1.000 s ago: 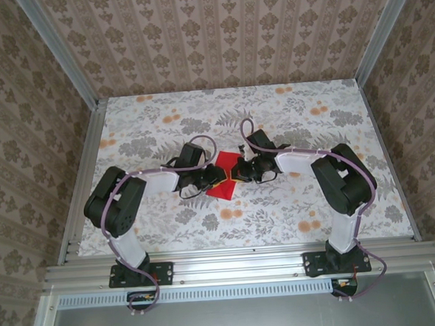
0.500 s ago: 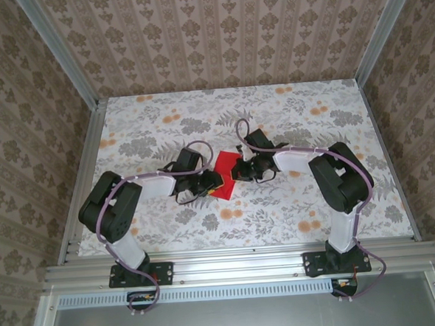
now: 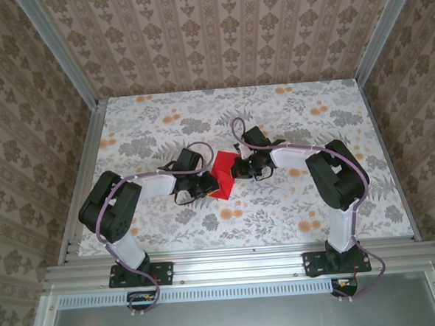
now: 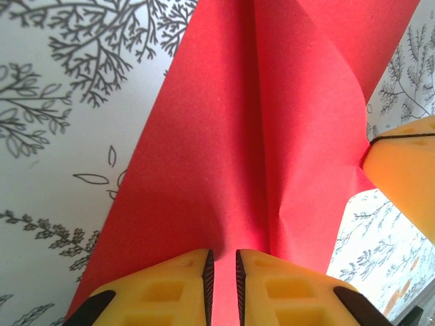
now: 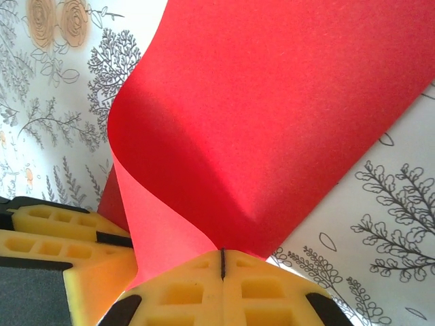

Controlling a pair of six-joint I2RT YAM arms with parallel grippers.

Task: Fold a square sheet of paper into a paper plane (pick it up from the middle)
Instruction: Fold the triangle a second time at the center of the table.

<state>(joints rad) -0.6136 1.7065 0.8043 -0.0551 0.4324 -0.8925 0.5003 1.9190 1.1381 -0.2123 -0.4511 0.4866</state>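
Note:
The square sheet of paper (image 3: pixel 221 179) is bright red and lies mid-table between both grippers, one side lifted and curling over. My right gripper (image 5: pixel 223 251) is shut on an edge of the sheet (image 5: pixel 272 102), which rises from its yellow fingertips in a curved flap. My left gripper (image 4: pixel 222 252) rests low on the sheet (image 4: pixel 217 136), its jaws a narrow gap apart with red paper showing between them. In the top view the left gripper (image 3: pixel 205 184) is at the sheet's left and the right gripper (image 3: pixel 238 169) at its right. No paper plane shape shows.
The floral table (image 3: pixel 294 203) spreads on all sides, framed by aluminium rails (image 3: pixel 231 264) and patterned walls. The right gripper's yellow finger (image 4: pixel 402 176) shows at the right of the left wrist view, close to the curled flap.
The right gripper has turned a little, and the sheet looks narrower. The left jaws have drawn closer together.

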